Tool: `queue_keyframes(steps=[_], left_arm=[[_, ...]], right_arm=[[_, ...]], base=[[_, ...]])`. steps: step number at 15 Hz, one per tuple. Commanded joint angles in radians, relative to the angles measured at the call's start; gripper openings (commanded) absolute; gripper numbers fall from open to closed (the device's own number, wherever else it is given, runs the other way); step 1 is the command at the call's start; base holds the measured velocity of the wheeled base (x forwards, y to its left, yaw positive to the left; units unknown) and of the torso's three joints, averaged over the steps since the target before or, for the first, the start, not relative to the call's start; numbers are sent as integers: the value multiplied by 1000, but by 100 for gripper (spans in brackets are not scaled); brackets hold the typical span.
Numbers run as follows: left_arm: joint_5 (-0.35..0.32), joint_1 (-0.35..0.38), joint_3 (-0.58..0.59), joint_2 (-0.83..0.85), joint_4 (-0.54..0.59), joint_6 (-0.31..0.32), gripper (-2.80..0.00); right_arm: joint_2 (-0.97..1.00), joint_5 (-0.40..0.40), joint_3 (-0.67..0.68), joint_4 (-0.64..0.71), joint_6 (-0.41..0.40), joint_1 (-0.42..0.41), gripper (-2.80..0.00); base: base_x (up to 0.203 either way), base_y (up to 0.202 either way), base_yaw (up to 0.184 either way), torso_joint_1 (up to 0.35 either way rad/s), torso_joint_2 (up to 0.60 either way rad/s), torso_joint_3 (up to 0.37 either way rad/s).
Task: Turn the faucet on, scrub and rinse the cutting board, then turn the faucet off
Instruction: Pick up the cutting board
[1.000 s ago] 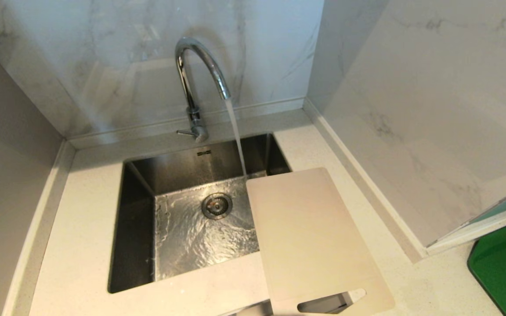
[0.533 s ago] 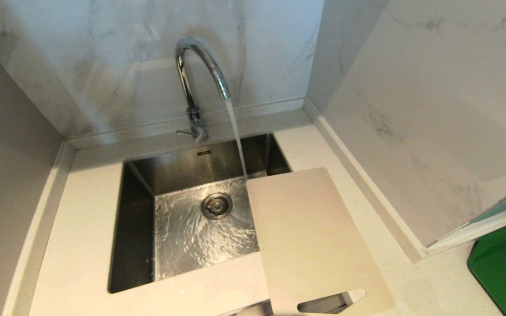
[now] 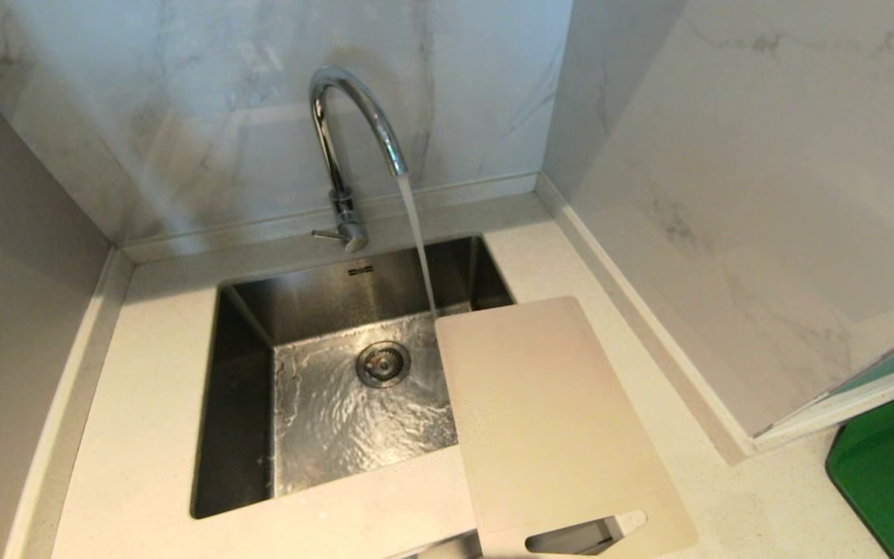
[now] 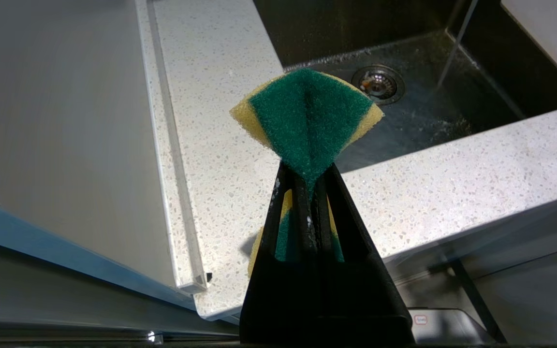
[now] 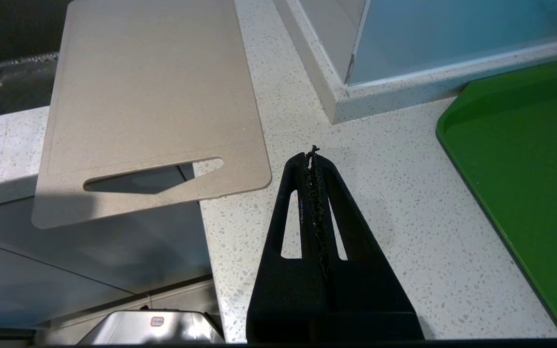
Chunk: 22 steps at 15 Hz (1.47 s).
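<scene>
Head view: cutting board [image 3: 548,411] lengthwise, handle nearest.

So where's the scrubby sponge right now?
The left gripper is pinching the green-and-yellow sponge, above the speckled counter to the left of the sink. It shows only in the left wrist view.

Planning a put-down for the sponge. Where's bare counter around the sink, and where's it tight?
Free: the counter left of the sink, and the strip behind it beside the faucet. Tight: right side, where the cutting board overhangs the basin and front edge, with the green mat beyond.
</scene>
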Motion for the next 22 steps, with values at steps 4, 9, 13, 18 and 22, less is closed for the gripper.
queue_keyframes(steps=[4, 9, 13, 18, 22], left_arm=[[1, 0, 2, -2, 0, 0, -280], [1, 0, 2, -2, 0, 0, -280], [1, 0, 2, -2, 0, 0, -280], [1, 0, 2, -2, 0, 0, -280], [1, 0, 2, -2, 0, 0, -280]], right_arm=[[0, 0, 2, 0, 0, 0, -280], [0, -1, 2, 0, 2, 0, -280], [-1, 0, 1, -1, -2, 0, -280], [56, 7, -209, 123, -9, 0, -280], [267, 45, -415, 185, -9, 1, -280]], base=[[0, 0, 0, 0, 0, 0], [0, 0, 0, 0, 0, 0], [0, 0, 0, 0, 0, 0], [0, 0, 0, 0, 0, 0], [0, 0, 0, 0, 0, 0]])
